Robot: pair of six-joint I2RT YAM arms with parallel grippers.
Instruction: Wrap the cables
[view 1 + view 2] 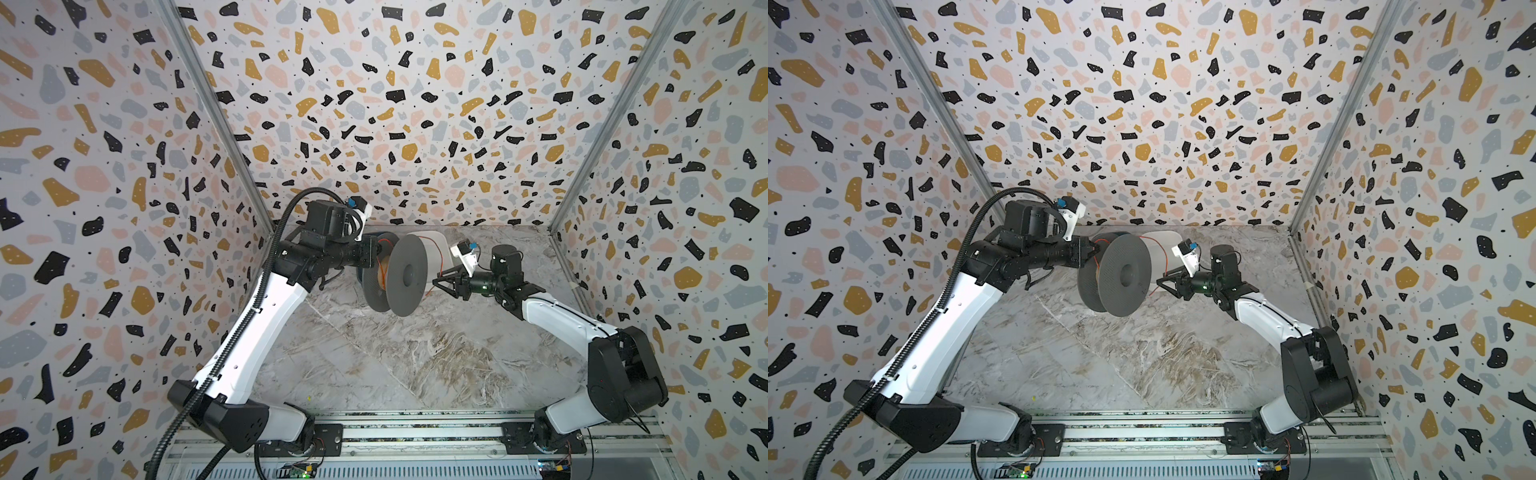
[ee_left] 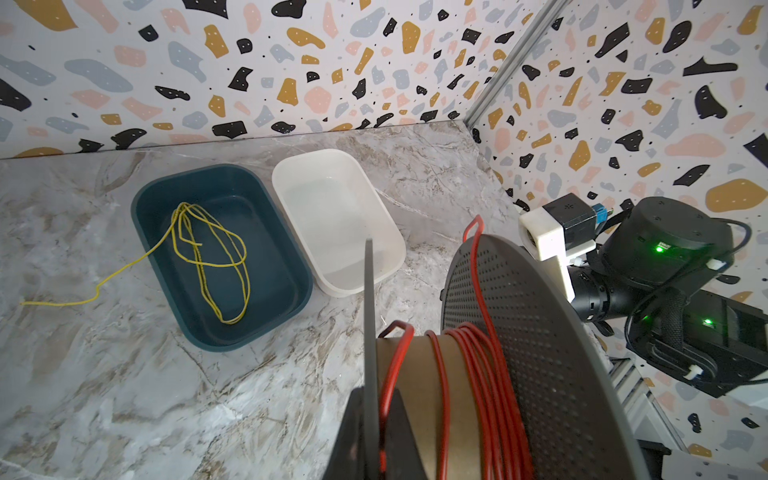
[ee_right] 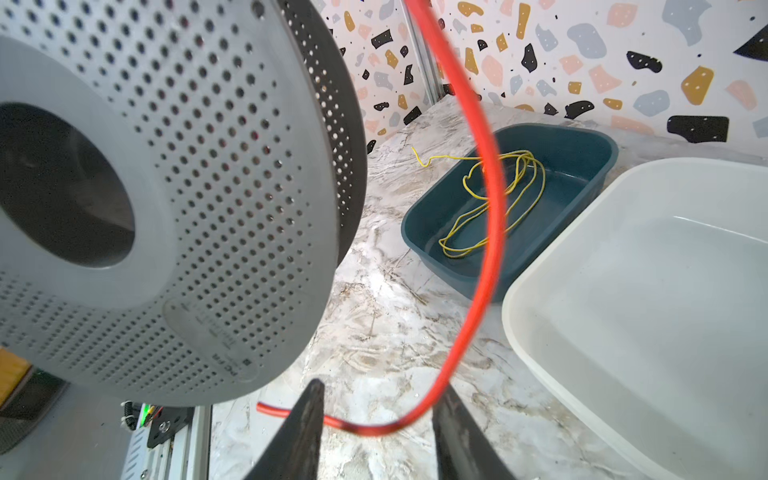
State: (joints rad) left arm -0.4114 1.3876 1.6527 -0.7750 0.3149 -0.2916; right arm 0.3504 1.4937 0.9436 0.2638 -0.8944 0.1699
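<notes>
Aloft at far middle, the left gripper [image 2: 372, 401] pinches a flange of the grey spool [image 1: 405, 276]. Red cables [image 2: 478, 353] wrap its core, one loose end passing between the parted jaws of the right gripper [image 3: 379, 388].

The cables [image 2: 486, 374] sit on the spool [image 1: 405, 276], before the left bin [image 2: 270, 249] and the right bin [image 2: 332, 216].

Robot lab cell, purpose-built. Three terrazzo-print panel walls [image 1: 395, 104] joined by aluminium corner posts [image 1: 216, 112]. Marble-look counter [image 1: 395, 353]. Two white-and-black robot arms [image 1: 257, 316] bolted to an aluminium rail [image 1: 415, 432] at the front edge. Bare circuit boards [image 1: 299, 471] with lit LEDs below the rail. Corrugated cable conduit [image 1: 286, 212] along one arm.
</notes>
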